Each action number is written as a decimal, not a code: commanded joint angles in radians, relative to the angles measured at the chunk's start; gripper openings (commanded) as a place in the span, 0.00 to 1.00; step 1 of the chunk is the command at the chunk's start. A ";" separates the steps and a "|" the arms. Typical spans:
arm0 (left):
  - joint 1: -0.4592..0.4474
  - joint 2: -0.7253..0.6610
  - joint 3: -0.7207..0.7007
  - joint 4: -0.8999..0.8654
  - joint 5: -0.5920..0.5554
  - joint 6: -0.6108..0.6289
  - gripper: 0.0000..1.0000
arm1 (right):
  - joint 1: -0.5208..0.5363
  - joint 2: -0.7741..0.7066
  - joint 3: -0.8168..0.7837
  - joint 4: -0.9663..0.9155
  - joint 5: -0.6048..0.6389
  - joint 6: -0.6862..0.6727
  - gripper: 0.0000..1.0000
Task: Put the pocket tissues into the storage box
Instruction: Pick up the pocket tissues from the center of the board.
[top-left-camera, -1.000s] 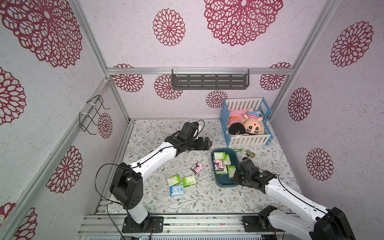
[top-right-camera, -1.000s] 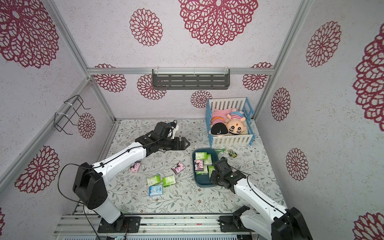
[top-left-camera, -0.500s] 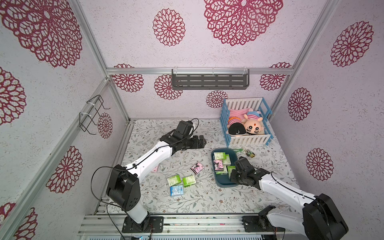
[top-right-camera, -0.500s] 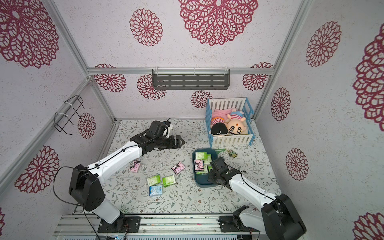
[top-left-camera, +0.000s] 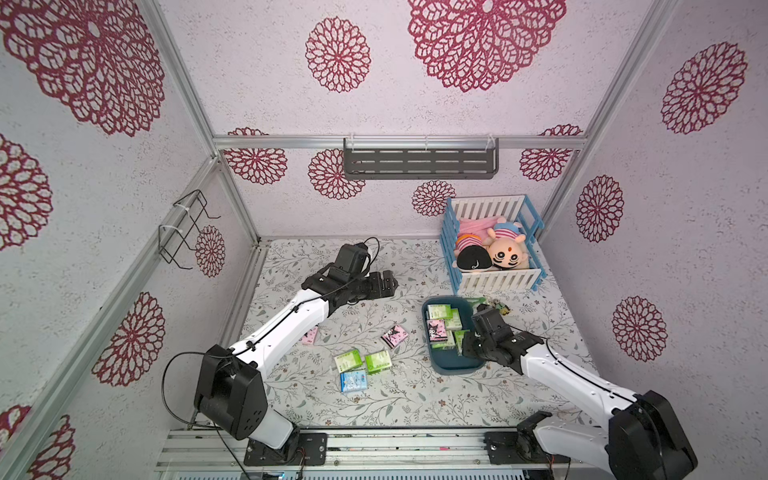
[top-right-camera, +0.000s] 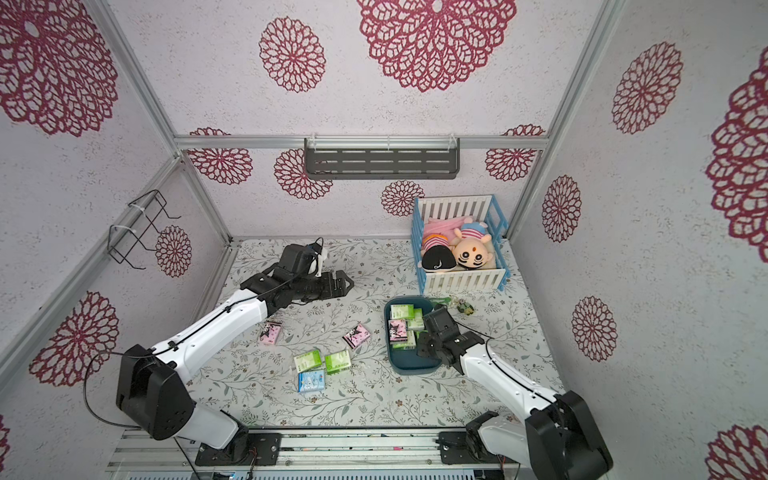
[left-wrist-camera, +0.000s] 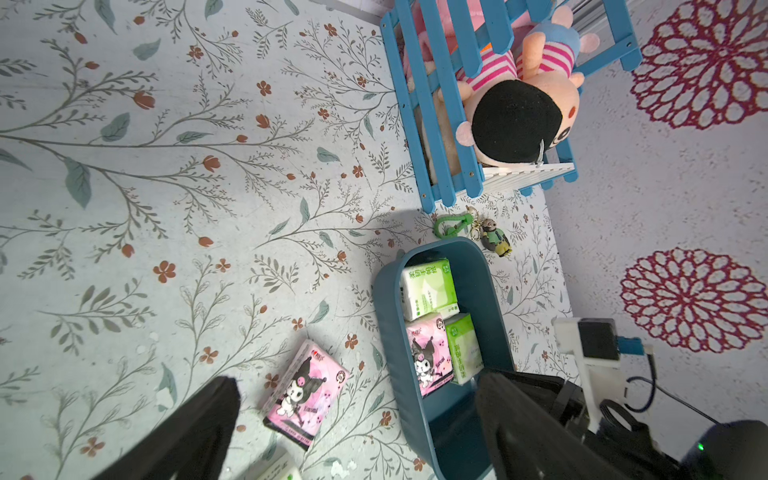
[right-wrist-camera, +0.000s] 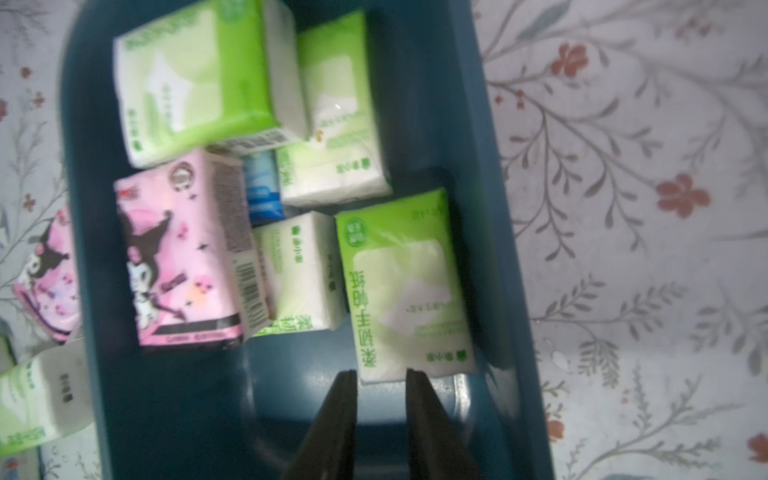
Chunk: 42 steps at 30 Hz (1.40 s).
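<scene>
While the right claw hangs inside it, storage box: dark teal tub on the floral worktop, long axis running away from the arm bases
Packs in the box: six show in the right wrist view, green, pink and a sliver of blue, gathered toward the far end
Right claw: fingers parted a little, nothing between them; nearest green pack lies on the box floor just beyond the tips
Left claw: spread wide, empty, raised above the worktop toward the back wall, pointing at the box
Packs left out: pink pack near the box's left wall; loose green pack just beside second loose green pack; blue pack in front of those two; second pink pack beside the left forearm
Deciding relation: all five loose packs lie left of the box, on the left arm's side; the pink pack is closest to the box, its long axis slanted against the box's long wall, and in the left wrist view it sits ahead of the spread fingers
Judgement: right claw looks set for the next pick, though it would have to rise over the wall; the left is drawing back
Progress, judged: roughly half stowed
</scene>
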 joint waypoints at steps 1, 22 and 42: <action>0.044 -0.065 -0.018 -0.017 -0.032 0.001 0.97 | -0.002 -0.090 0.048 -0.012 -0.002 -0.027 0.35; 0.630 -0.465 -0.364 -0.156 -0.018 -0.056 0.97 | 0.457 0.822 0.816 0.439 -0.186 -0.043 0.70; 0.738 -0.432 -0.313 -0.218 0.088 0.008 0.97 | 0.593 1.399 1.553 0.134 -0.192 0.001 0.69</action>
